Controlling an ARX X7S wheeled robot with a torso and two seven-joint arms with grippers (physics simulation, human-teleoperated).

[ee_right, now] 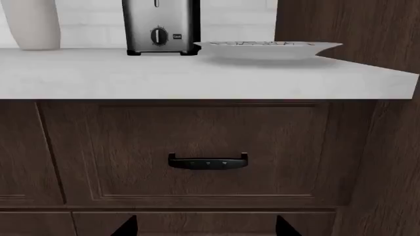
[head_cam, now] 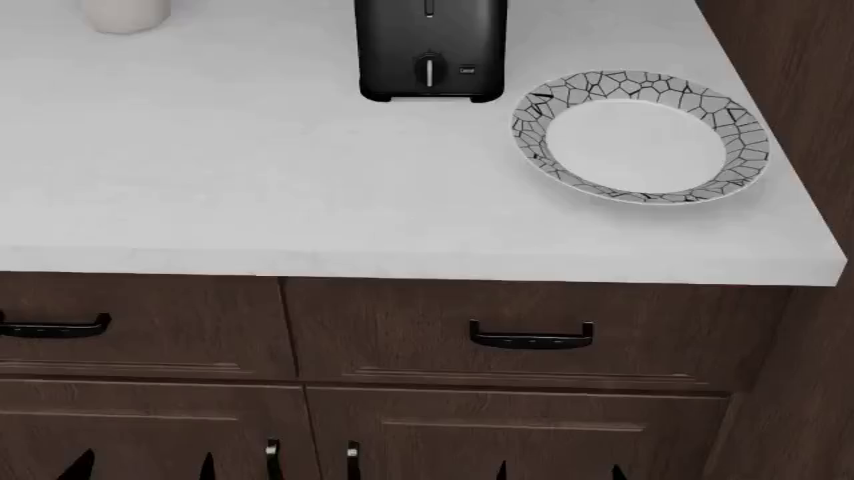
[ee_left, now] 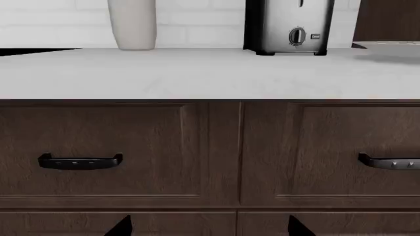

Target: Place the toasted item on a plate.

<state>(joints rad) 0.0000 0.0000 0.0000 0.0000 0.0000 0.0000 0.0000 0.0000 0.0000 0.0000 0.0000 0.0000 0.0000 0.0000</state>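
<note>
Both arms were held low in front of the dark brown wooden cabinet fronts (head_cam: 400,340), below the desk edge, likely a parked start pose.

Left gripper (ee_left: 210,227): only two dark finger tips were seen at the wrist frame bottom, set wide apart, nothing between them. Right gripper (ee_right: 206,226): same, tips spread wide, nothing held.

The round white plate with the black cracked-mosaic rim (head_cam: 641,135) was found lying flat on the pale grey speckled desk (head_cam: 240,170), near the desk's right front corner, empty, presumably set there as the drop target within easy reach of the right arm.

The black and steel box toaster (head_cam: 430,48) stood upright toward the desk's back edge, just beside the plate, apart from it, dial facing the front.

The golden-tan toast slice was not seen in any view; it was judged to be sitting in the toaster slots, cropped out at the frame top. Not confirmed.

A plain cream cylindrical crock (head_cam: 127,14) was placed at the back left, well apart from the plate.

No step was judged done yet.
</note>
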